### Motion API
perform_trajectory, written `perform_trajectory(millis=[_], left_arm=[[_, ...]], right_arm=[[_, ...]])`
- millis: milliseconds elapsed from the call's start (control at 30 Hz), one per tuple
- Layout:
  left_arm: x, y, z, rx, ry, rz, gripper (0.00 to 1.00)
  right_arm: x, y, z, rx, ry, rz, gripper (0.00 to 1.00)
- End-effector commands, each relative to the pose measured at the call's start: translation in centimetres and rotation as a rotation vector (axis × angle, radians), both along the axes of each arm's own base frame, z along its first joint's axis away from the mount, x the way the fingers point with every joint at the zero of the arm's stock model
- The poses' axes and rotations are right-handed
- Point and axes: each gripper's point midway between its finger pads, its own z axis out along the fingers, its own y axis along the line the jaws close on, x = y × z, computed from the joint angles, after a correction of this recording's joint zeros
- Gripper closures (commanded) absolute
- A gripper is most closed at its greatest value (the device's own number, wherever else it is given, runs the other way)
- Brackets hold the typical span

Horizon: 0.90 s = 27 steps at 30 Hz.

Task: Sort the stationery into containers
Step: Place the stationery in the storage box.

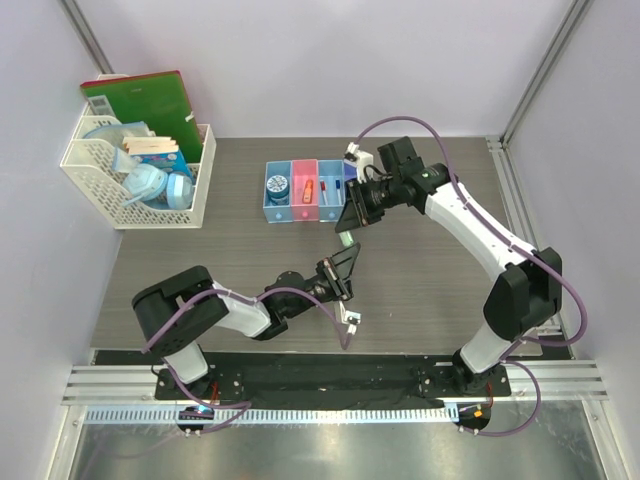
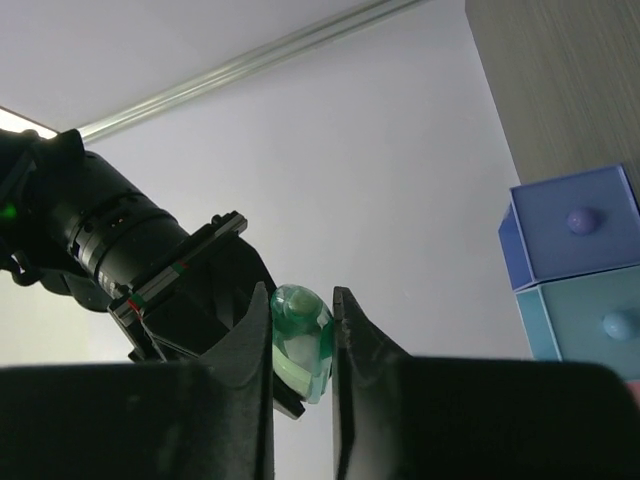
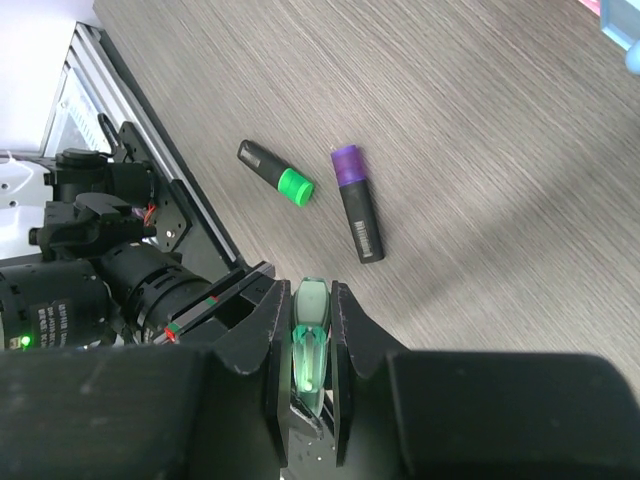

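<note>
I have the pale green pen (image 3: 310,340) pinched in my right hand (image 3: 308,290), held in the air above the desk (image 1: 430,290) just in front of the row of bins (image 1: 300,214). My left hand (image 2: 302,295) meets it from below, its fingers pressed against the pen's rounded far end. The pen looks light, stiff and smooth, so it may slip or swivel if only the tip is gripped. I judge a hold further down the barrel to be safer. My two hands cover most of the pen, so I cannot make out a clip or cap. On the desk lie a green-black highlighter (image 3: 276,173) and a purple-black highlighter (image 3: 357,202), near each other but not touching. The overhead view hides both, and the bins' contents are too small to tell.
</note>
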Motion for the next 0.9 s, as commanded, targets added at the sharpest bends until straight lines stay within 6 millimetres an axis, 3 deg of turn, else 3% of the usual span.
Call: perform_trajectory(millis=[0, 200, 233, 267, 300, 367, 400, 500, 667, 833, 867], left_arm=[[-1.0, 1.3, 8.3, -0.296, -0.164, -0.012, 1.0], [-1.0, 1.2, 8.6, -0.304, -0.162, -0.016, 1.0], [-0.9, 1.2, 8.6, -0.31, -0.158, -0.016, 1.0], [-0.8, 1.1, 8.8, -0.315, -0.159, -0.015, 1.0], [-0.7, 1.2, 8.9, -0.321, -0.154, -0.007, 1.0], [-0.5, 1.3, 8.9, -0.333, -0.14, 0.001, 1.0], [-0.4, 1.3, 8.9, -0.34, -0.132, 0.005, 1.0], [0.3, 1.9, 9.0, -0.366, -0.103, 0.044, 1.0], [1.5, 3.0, 9.3, -0.432, -0.042, 0.115, 1.0], [4.2, 4.2, 9.5, -0.543, 0.096, 0.22, 1.0], [5.0, 4.8, 10.6, -0.599, 0.125, 0.257, 1.0]], right_arm=[[-0.8, 0.1, 3.0, 0.052, -0.084, 0.024, 0.99], [-1.0, 0.1, 2.8, 0.056, -0.078, 0.031, 0.98], [-1.2, 0.2, 2.9, 0.062, -0.08, 0.037, 0.94], [-1.1, 0.2, 2.9, 0.063, -0.083, 0.038, 0.84], [-1.0, 0.2, 3.0, 0.063, -0.09, 0.04, 0.61], [-0.7, 0.0, 3.3, 0.057, -0.112, 0.033, 0.39], [-0.5, 0.1, 3.7, 0.058, -0.123, 0.031, 0.23], [-0.1, -0.2, 4.4, 0.05, -0.163, 0.011, 0.11], [2.4, -1.9, 5.7, -0.001, -0.259, -0.112, 0.09], [7.8, -7.9, 8.3, -0.143, -0.456, -0.48, 0.08], [8.5, -9.3, 8.6, -0.17, -0.478, -0.546, 0.08]])
